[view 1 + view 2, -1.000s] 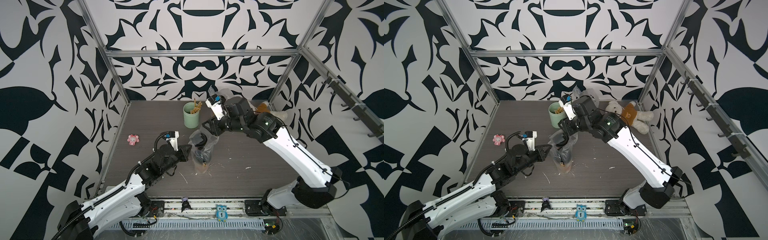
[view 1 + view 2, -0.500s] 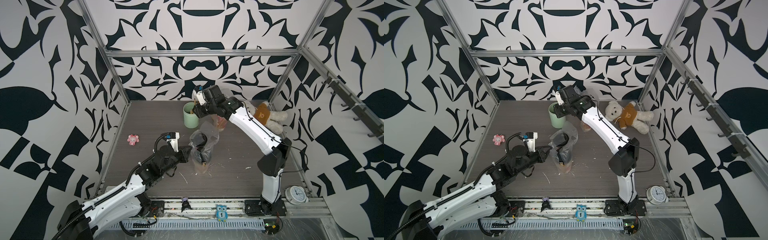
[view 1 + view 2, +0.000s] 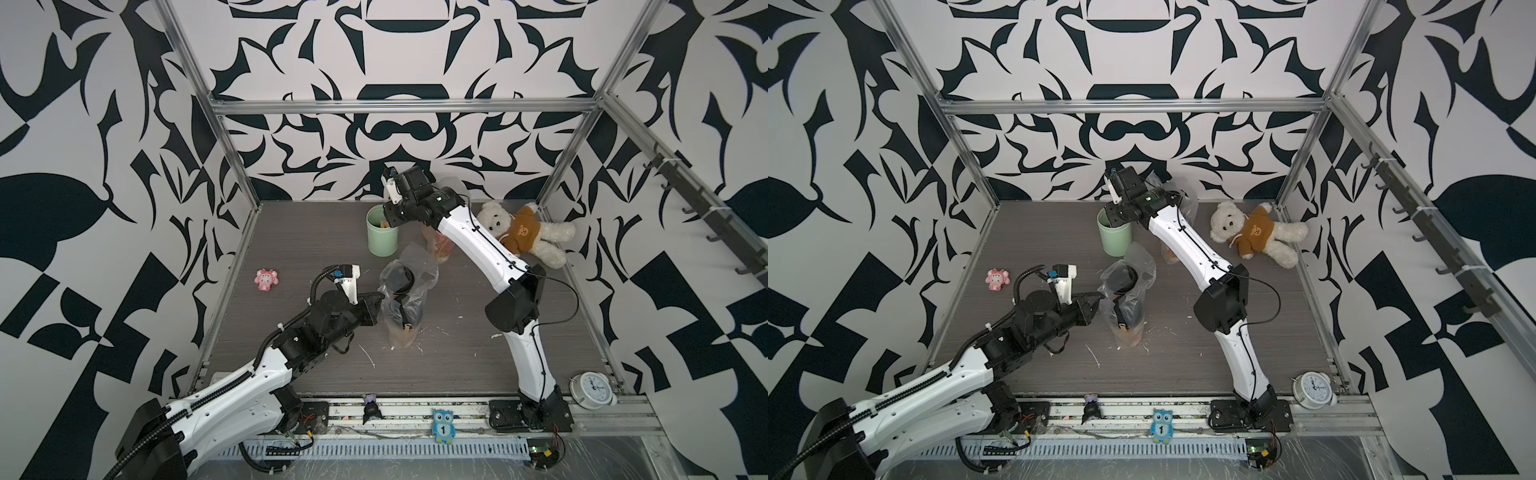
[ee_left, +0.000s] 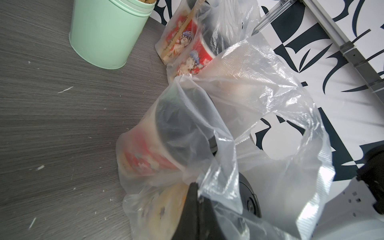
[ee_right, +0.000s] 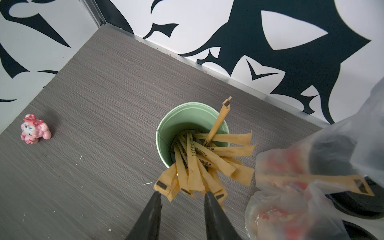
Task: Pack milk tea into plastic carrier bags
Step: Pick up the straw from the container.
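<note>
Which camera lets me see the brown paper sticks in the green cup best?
The right wrist view: it looks straight down into the green cup, so the paper sticks show close and sharp. In a top view only a tiny tan bit peeks out. The left wrist view shows mostly the cup's side.

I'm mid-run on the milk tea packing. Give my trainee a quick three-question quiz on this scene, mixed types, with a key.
1. True or false: the left gripper is shut on the near bag's plastic.
2. The right gripper, jaws open, hangs over: A) teddy bear, B) mint-green cup of wrapped sticks, C) alarm clock?
3. How many carrier bags hold lidded cups?
Key: 1 true; 2 B; 3 two, the near bag and the far bag.
</note>
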You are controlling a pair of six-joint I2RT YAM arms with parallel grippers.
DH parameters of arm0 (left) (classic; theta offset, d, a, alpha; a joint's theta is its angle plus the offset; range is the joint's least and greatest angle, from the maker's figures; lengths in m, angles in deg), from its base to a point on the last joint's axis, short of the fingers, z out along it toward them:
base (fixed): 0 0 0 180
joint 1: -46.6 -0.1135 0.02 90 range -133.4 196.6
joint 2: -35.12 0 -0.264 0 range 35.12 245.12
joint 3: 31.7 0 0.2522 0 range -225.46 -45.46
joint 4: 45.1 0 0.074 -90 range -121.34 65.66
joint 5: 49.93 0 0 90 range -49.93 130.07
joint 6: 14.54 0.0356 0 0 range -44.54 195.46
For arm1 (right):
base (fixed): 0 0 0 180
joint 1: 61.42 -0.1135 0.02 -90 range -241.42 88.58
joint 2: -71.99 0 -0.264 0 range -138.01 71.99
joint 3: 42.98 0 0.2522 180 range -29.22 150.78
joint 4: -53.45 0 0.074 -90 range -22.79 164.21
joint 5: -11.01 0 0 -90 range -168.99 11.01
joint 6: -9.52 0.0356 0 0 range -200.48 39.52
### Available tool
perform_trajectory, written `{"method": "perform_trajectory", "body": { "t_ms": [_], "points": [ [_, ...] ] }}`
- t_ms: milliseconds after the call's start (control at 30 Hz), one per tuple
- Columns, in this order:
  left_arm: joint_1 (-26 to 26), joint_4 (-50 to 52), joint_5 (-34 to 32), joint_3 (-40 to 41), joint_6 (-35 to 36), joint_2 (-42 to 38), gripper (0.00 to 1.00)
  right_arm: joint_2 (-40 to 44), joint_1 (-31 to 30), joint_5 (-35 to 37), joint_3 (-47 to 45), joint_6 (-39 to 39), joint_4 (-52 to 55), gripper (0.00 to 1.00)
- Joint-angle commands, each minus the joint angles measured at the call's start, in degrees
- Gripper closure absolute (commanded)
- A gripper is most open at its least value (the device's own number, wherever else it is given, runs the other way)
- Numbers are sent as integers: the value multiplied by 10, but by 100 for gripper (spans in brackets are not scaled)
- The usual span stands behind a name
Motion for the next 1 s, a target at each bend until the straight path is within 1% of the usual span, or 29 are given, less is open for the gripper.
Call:
{"method": "perform_trajectory", "body": {
  "t_ms": [0, 67, 133, 767, 900, 967],
  "points": [
    [2, -15, 4, 2, 7, 5, 100, 10, 0, 5, 28, -8, 12, 67],
    [2, -17, 5, 1, 6, 7, 100, 6, 1, 4, 28, -8, 13, 69],
    [2, -17, 5, 1, 6, 7, 100, 2, 2, 4, 31, -8, 13, 70],
    [2, -3, -4, 6, 6, -9, 100, -43, 17, -25, 84, 2, 26, 71],
    [2, -3, -5, 7, 6, -9, 100, -43, 18, -34, 83, 7, 29, 72],
    [2, -4, -5, 7, 6, -8, 100, -43, 18, -35, 83, 9, 28, 74]
  ]
}}
